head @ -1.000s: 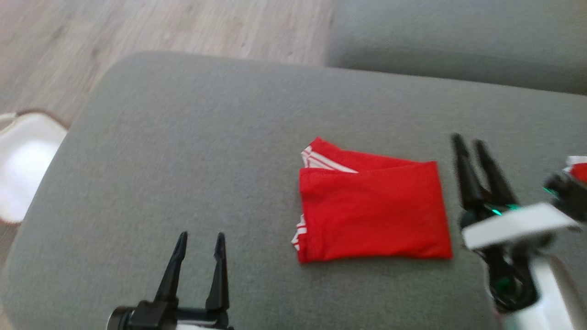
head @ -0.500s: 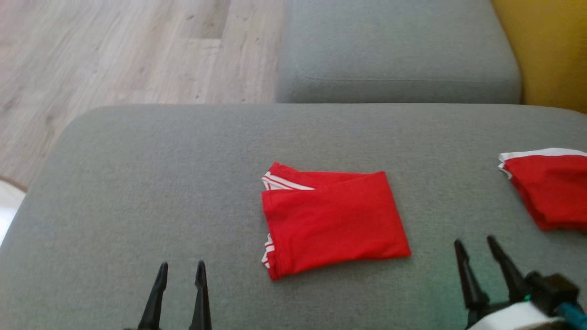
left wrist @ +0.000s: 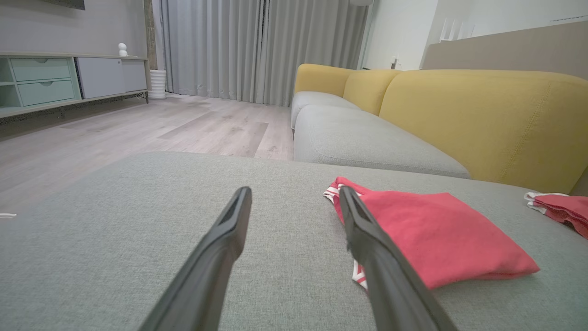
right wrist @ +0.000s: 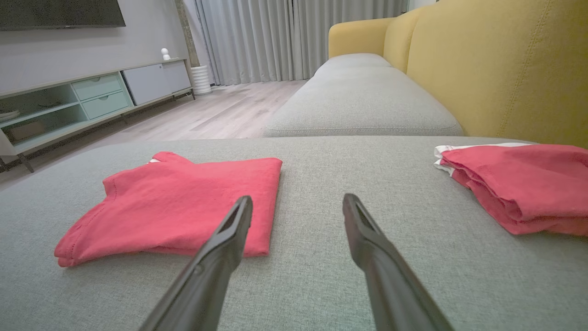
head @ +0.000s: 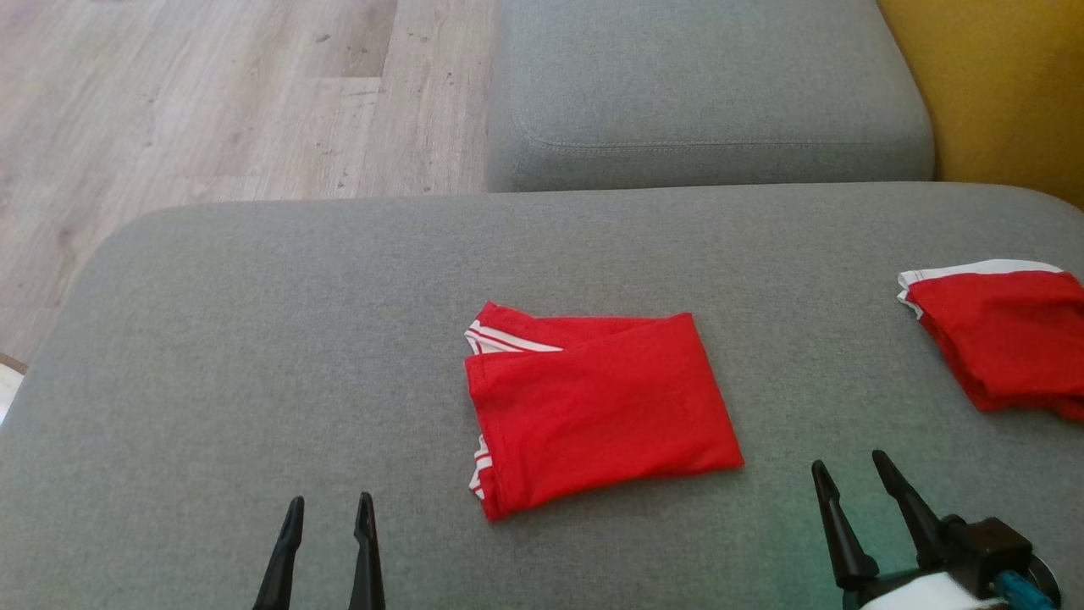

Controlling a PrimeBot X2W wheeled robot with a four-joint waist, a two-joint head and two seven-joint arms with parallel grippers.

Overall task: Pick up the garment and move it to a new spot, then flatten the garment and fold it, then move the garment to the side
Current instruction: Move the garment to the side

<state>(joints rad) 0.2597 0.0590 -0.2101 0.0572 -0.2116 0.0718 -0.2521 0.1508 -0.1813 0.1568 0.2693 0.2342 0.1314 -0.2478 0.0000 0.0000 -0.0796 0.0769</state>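
Pulled back from beside the folded garment (head: 593, 402), the right end effector (head: 848, 460) now sits off its near right corner, wide open and empty, like the left end effector (head: 330, 498). Garment lies central on the cushion (head: 254, 339).

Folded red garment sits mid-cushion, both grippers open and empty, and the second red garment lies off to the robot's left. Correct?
Not quite: the second red garment lies to the robot's right, as the head view shows. The folded red garment is mid-cushion, and the left gripper and right gripper are open and empty.
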